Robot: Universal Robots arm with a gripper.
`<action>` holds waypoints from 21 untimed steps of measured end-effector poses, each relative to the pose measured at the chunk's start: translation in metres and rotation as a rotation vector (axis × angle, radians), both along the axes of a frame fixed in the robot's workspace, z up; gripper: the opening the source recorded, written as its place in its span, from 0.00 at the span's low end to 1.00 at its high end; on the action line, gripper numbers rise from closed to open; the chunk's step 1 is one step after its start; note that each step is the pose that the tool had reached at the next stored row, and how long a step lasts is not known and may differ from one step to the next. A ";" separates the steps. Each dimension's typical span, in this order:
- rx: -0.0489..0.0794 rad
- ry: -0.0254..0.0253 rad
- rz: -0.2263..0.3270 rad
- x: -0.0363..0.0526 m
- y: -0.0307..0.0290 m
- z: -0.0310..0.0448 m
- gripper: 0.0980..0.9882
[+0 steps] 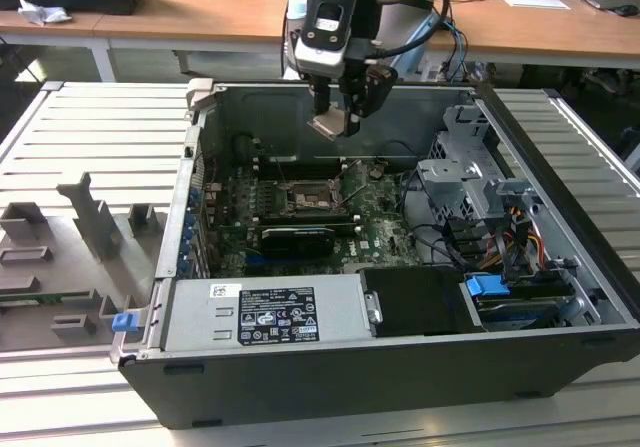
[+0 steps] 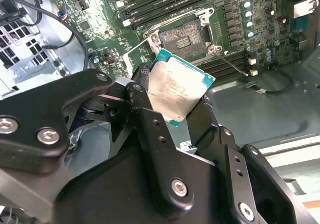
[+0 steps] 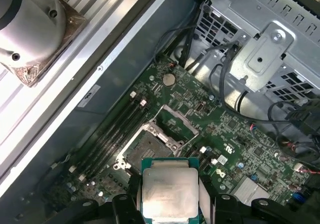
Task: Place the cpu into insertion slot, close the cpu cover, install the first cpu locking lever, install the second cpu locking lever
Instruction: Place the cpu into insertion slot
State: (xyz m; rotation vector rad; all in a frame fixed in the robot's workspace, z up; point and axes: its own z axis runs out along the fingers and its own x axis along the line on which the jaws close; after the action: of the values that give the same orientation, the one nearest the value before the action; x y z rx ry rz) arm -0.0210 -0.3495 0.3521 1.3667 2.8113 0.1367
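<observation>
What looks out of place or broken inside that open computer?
Nothing looks broken or spilled. The one loose part is the cpu: the gripper holds it by two edges in the air over the motherboard, whose insertion slot lies bare.

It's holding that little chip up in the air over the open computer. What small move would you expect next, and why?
Probably a small turn of the wrist to line the cpu up with the insertion slot, as it is not square to it yet. The gripper is shut on the cpu, high above the motherboard, and in the second wrist view the slot sits open with nothing in it.
</observation>
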 end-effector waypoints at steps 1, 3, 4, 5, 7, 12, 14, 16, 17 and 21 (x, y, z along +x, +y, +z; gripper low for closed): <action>0.000 0.0002 -0.009 0.0000 0.0000 -0.0001 0.50; 0.000 0.0006 -0.027 0.0000 0.0000 -0.0003 0.50; 0.000 0.0007 -0.037 0.0000 0.0000 -0.0004 0.50; 0.000 0.0009 -0.044 0.0000 0.0000 -0.0005 0.50; 0.000 0.0013 -0.059 0.0000 0.0000 -0.0007 0.50; 0.000 0.0023 -0.099 0.0000 0.0000 -0.0012 0.50; 0.000 0.0029 -0.123 0.0000 0.0000 -0.0014 0.50; 0.000 0.0035 -0.145 0.0000 0.0000 -0.0017 0.50; 0.000 0.0037 -0.155 0.0000 0.0000 -0.0018 0.50; 0.000 0.0050 -0.194 0.0000 0.0000 -0.0022 0.50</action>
State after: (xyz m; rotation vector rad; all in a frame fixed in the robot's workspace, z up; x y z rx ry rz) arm -0.0209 -0.3494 0.3499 1.6304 2.6627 0.1305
